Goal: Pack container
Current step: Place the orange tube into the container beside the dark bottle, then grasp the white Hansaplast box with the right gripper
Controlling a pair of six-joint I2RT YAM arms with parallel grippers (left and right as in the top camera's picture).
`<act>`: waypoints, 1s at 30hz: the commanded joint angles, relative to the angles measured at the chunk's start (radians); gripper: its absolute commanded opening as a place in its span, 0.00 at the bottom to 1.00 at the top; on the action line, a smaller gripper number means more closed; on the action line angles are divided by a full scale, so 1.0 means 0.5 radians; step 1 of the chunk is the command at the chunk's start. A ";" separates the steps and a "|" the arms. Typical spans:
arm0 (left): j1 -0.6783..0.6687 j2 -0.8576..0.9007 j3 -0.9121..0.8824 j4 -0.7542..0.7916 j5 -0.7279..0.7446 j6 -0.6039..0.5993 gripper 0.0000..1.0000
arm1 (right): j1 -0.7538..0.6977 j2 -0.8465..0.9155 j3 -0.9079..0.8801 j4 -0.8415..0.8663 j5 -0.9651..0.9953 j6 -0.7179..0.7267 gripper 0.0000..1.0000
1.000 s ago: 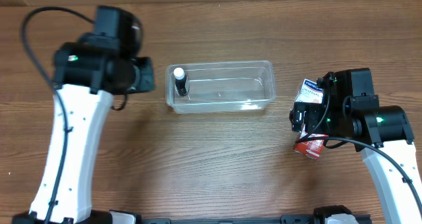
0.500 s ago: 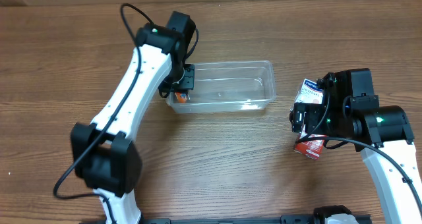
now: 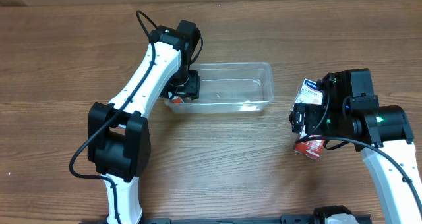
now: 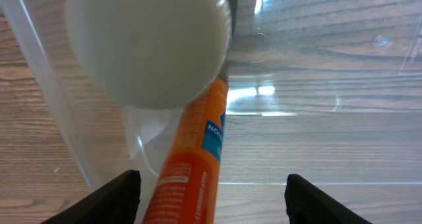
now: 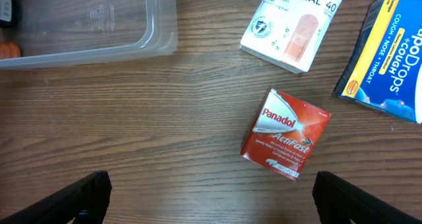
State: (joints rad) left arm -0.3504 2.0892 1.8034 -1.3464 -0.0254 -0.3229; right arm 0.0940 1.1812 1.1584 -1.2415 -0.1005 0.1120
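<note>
The clear plastic container (image 3: 231, 85) lies in the middle of the table. My left gripper (image 3: 182, 92) hangs over its left end, jaws open. In the left wrist view an orange tube (image 4: 198, 151) leans between the black fingertips (image 4: 115, 197), close to the left one and well apart from the right one. A round white cap (image 4: 148, 43) fills the upper left, with the container wall (image 4: 39, 85) beside it. My right gripper (image 5: 227, 197) is open above bare wood, and a red Panadol box (image 5: 285, 135) lies just ahead of it.
A white plaster box (image 5: 293, 23) and a blue-and-yellow cough drops box (image 5: 386, 53) lie to the right of the container's end (image 5: 86, 26). From overhead the right arm (image 3: 356, 115) covers most of these boxes; the red one (image 3: 308, 147) peeks out below it.
My left arm has swung from the table's left side to over the container's left end. Its jaws have opened, and the orange tube now stands loose between them. The right arm has not moved.
</note>
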 commanded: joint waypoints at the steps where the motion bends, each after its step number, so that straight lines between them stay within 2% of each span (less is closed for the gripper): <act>1: -0.002 -0.127 0.039 -0.028 -0.015 0.011 0.74 | 0.004 -0.002 0.066 0.011 -0.011 0.010 1.00; 3: -0.002 -0.253 0.066 -0.031 -0.014 0.011 0.76 | 0.004 -0.002 0.066 0.010 -0.011 0.010 1.00; 4: -0.002 -0.346 0.082 -0.034 -0.015 0.012 0.84 | 0.004 -0.002 0.066 0.007 -0.011 0.010 1.00; 5: -0.002 -0.436 0.095 -0.035 -0.016 0.021 0.99 | 0.004 -0.002 0.066 0.002 -0.011 0.010 1.00; 6: -0.001 -0.529 0.105 -0.035 -0.018 0.042 1.00 | 0.004 -0.002 0.066 0.001 -0.013 0.011 1.00; 10: 0.012 -0.830 0.109 -0.060 -0.114 0.048 1.00 | 0.004 -0.002 0.066 0.003 -0.065 0.011 1.00; 12: 0.062 -1.001 0.109 -0.095 -0.143 0.047 1.00 | 0.004 -0.002 0.073 0.043 -0.043 0.100 1.00; 16: 0.286 -1.234 0.109 -0.132 -0.140 0.034 1.00 | 0.004 0.092 0.315 0.094 0.327 0.375 1.00; 18: 0.430 -1.287 0.109 -0.158 -0.099 0.023 1.00 | -0.001 0.248 0.495 0.110 0.454 0.407 1.00; 22: 0.571 -1.281 0.097 -0.229 -0.072 0.025 1.00 | -0.095 0.607 0.656 0.133 0.465 0.525 1.00; 30: 0.572 -1.272 0.091 -0.224 -0.072 0.025 1.00 | -0.224 1.312 0.655 0.118 0.423 0.464 1.00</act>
State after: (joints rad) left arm -0.0696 1.4540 1.8427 -1.4651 -0.0715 -0.3122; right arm -0.0135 1.7721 1.4761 -1.1816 0.0998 0.3546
